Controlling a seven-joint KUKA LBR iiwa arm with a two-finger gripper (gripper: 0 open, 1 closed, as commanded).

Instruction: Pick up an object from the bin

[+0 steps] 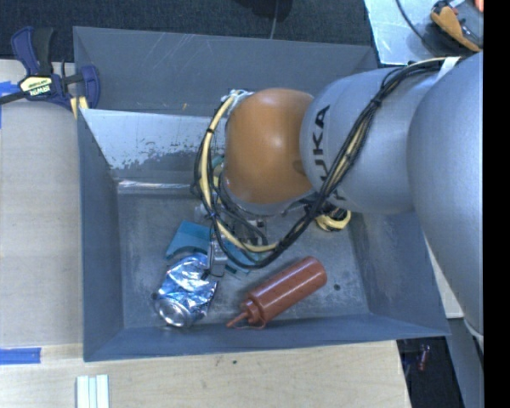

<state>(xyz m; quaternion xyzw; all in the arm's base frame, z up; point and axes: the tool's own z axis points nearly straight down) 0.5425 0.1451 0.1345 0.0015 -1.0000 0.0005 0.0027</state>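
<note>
Camera view: arm w/ orange wrist cover reaches in low over bin (pixel 102 253) floor, prob. set for a top-down grasp. Loose items lie flat at floor front, likely funnelled by the sloped walls. End effector (pixel 216 260) sits just beside the blue piece (pixel 185 236) and at the upper edge of the crumpled foil wad (pixel 185 294); contact unclear. Open/closed state: cannot tell, cables obscure it. Red-brown bottle (pixel 282 291) lies on its side nearby.

Crinkled shiny foil wad (pixel 187 289), matt metal bin (pixel 102 253)

Arm (pixel 391 143) reaches in from right; orange wrist cover (pixel 263 147) tilted downward; cables (pixel 207 155) looped round it; pincer (pixel 216 260) low beneath.
</note>
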